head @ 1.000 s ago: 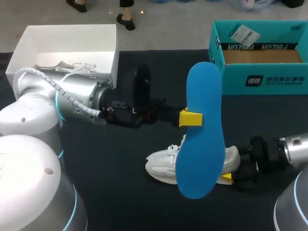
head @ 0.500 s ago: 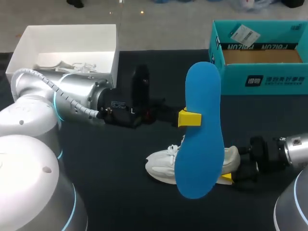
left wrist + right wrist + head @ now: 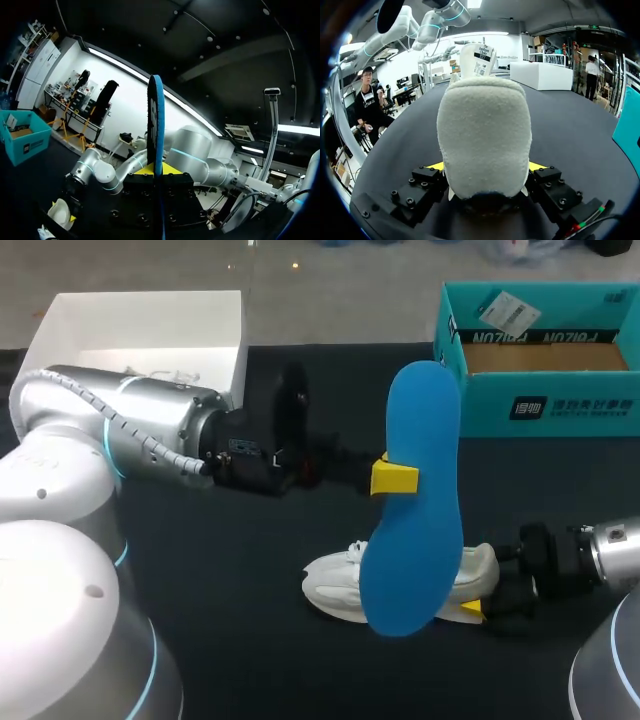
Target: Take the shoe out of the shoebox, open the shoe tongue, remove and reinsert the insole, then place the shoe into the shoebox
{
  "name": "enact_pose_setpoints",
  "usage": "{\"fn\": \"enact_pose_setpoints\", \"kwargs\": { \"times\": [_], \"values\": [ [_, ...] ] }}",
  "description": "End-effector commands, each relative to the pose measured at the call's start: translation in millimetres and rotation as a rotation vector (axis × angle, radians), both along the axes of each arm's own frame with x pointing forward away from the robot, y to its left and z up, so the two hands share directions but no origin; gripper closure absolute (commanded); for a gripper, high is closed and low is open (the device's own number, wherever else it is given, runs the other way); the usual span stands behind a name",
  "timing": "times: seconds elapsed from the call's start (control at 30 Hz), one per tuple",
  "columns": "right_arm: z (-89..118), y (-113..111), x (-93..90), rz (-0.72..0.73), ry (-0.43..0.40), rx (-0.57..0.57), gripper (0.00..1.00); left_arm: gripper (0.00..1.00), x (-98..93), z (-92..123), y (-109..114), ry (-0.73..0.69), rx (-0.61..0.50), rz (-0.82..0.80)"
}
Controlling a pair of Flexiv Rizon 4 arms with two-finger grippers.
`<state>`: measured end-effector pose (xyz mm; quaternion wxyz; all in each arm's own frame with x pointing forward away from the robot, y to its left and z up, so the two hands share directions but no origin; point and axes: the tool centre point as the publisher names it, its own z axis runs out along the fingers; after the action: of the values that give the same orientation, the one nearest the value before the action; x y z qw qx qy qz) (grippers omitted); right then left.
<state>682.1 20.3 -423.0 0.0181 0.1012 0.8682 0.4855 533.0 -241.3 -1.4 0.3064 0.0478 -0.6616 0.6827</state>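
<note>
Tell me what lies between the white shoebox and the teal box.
In the head view, the left gripper holds the raised blue insole there; otherwise only bare black table lies between the white shoebox and the teal box.

A black table point(image 3: 250, 640) fills the view; a white box point(image 3: 150, 320) stands open-topped at its far left corner, its walls plain and upright.

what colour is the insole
The insole is bright blue, and it shows best in the head view.
</note>
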Motion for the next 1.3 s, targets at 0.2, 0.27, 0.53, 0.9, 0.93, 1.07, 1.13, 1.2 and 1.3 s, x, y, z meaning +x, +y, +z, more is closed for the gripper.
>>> {"fn": "enact_pose_setpoints", "kwargs": {
  "times": [0.2,0.27,0.53,0.9,0.93,1.07,1.13,1.2,1.3],
  "values": [
    [0.4,0.7,-1.4,-0.002,-0.001,-0.004,1.0,1.0,-29.7,25.4,-4.2,0.012,0.048,0.181],
    [0.4,0.7,-1.4,-0.002,-0.001,-0.004,1.0,1.0,-29.9,27.2,-6.6,0.006,0.057,0.18],
    [0.4,0.7,-1.4,-0.002,-0.001,-0.004,1.0,1.0,-28.6,27.6,-8.2,0.009,0.061,0.184],
    [0.4,0.7,-1.4,-0.002,-0.001,-0.004,1.0,1.0,-28.6,27.6,-8.2,0.009,0.061,0.184],
    [0.4,0.7,-1.4,-0.002,-0.001,-0.004,1.0,1.0,-28.6,27.6,-8.2,0.009,0.061,0.184],
    [0.4,0.7,-1.4,-0.002,-0.001,-0.004,0.33,1.0,-28.6,27.6,-8.2,0.009,0.061,0.184],
    [0.4,0.7,-1.4,-0.002,-0.001,-0.004,0.0,1.0,-28.6,27.6,-8.2,0.009,0.061,0.184],
    [2.9,0.4,-2.2,-0.026,-0.007,-0.102,0.0,1.0,-28.6,27.6,-8.2,0.009,0.061,0.184],
    [8.4,-0.2,-2.2,-0.026,-0.013,-0.158,0.0,1.0,-28.6,27.6,-8.2,0.009,0.061,0.184]
  ]
}}
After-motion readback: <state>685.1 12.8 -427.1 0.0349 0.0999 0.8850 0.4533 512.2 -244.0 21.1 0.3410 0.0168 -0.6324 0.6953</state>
